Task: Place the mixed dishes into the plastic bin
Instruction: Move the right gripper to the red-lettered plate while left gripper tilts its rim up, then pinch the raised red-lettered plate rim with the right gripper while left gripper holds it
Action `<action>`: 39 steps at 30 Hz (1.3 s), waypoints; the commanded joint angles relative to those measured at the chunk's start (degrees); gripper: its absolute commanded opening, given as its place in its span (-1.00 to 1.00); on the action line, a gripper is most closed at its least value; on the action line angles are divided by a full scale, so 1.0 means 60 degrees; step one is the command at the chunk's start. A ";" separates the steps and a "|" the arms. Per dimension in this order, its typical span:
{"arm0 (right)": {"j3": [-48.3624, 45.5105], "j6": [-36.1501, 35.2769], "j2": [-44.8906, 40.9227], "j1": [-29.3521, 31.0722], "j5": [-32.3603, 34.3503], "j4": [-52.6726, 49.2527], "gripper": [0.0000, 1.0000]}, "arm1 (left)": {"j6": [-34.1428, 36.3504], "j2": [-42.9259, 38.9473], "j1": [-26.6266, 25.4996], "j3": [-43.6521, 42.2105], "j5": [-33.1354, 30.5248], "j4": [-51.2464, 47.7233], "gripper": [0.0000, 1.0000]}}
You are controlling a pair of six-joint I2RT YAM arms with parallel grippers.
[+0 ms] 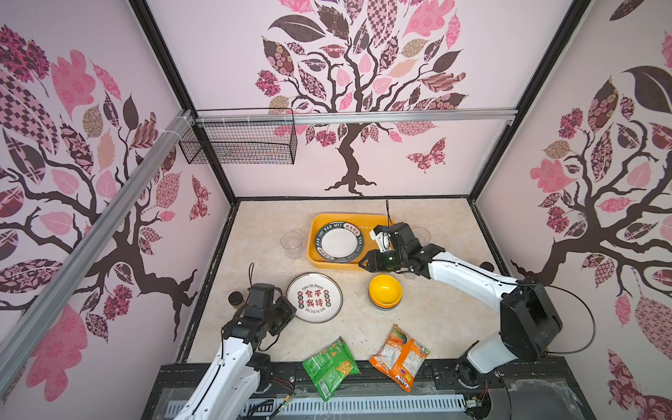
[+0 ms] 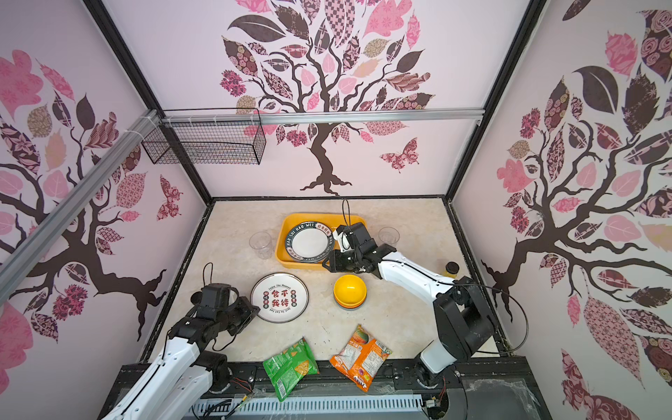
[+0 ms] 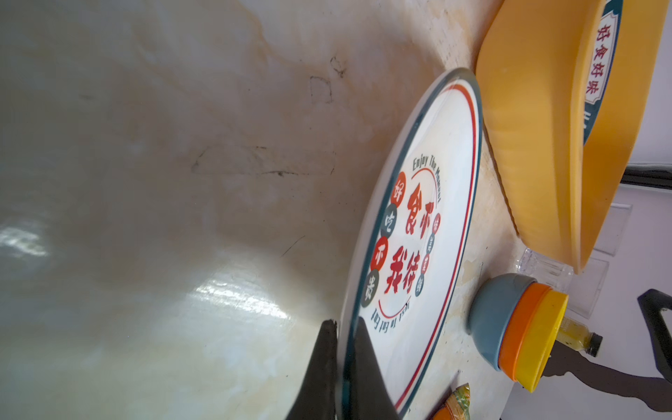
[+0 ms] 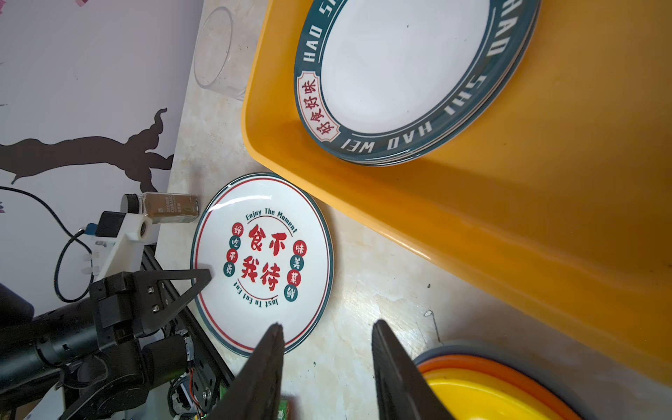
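Observation:
My left gripper point(image 3: 343, 327) is shut on the near rim of a white plate with red characters point(image 1: 314, 297), which is lifted just off the table. In a top view the gripper point(image 2: 254, 309) sits at the plate's left edge. Stacked dark-rimmed plates point(image 1: 339, 242) lie inside the yellow-orange plastic bin point(image 1: 316, 262). My right gripper point(image 4: 327, 327) is open and empty, hovering by the bin's front right corner point(image 1: 363, 263). A stack of yellow, orange and blue bowls point(image 1: 385, 291) stands in front of the bin. Clear cups stand left point(image 1: 292, 244) and right point(image 1: 422, 234) of the bin.
A green snack bag point(image 1: 330, 367) and an orange one point(image 1: 400, 356) lie at the table's front edge. A brown jar point(image 1: 236, 299) stands behind the left gripper. A small yellow bottle point(image 2: 451, 271) stands at the right edge. A wire basket point(image 1: 240, 140) hangs on the back wall.

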 commanded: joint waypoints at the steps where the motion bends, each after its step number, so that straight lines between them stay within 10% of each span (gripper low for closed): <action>1: 0.0216 0.0131 0.0007 0.0071 -0.0331 0.0073 -0.13 | 0.0150 -0.0295 0.0012 0.0830 0.0155 -0.0484 -1.00; 16: 0.0219 0.0384 -0.0072 0.0074 -0.0789 0.0253 -0.12 | 0.0187 -0.0691 0.0011 0.2638 0.0528 -0.1628 -1.00; 39: 0.0288 0.1086 -0.0095 -0.0165 -0.1986 0.1063 -0.01 | -0.0577 0.0515 -0.0019 0.2897 0.1942 0.1391 -1.00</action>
